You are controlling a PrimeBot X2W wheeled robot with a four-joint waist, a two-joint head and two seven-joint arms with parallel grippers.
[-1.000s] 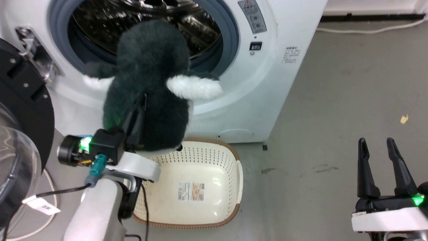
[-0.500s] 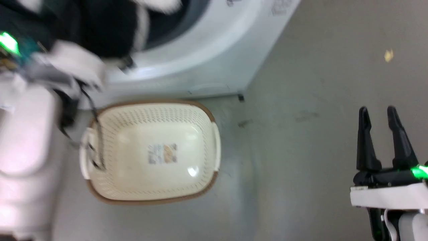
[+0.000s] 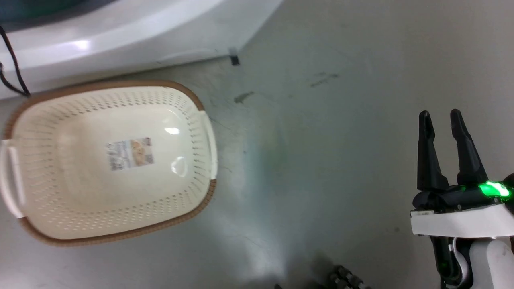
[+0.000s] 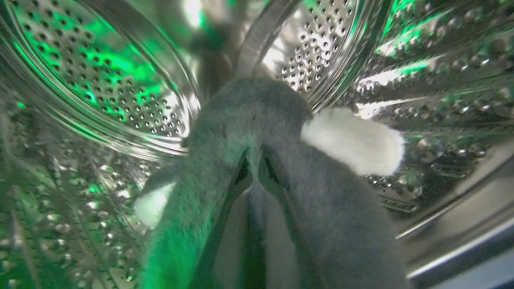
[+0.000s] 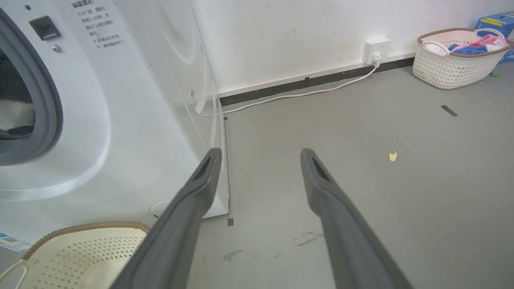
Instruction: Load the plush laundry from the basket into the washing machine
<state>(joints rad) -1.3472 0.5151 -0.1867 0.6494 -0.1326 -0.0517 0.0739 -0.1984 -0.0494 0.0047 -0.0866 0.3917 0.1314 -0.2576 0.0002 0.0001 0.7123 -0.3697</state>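
While left gripper (image 4: 255, 160) clamps fluffy dark plush laundry (image 4: 257, 108), white-patched, inside washing machine (image 4: 100, 80), right gripper (image 3: 440, 116) gapes.

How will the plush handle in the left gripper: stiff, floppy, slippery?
Probably soft: the plush's fur bulges around the shut left gripper. Likely floppy: its white paw juts loosely sideways. The fluffy pile should resist slipping, since a thin pinch seems enough to hold it.

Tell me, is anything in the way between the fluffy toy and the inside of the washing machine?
No, nothing visible is in the way. The left gripper, shut on the plush laundry, holds it inside the washing machine, with just its shiny, holed wall around the toy.
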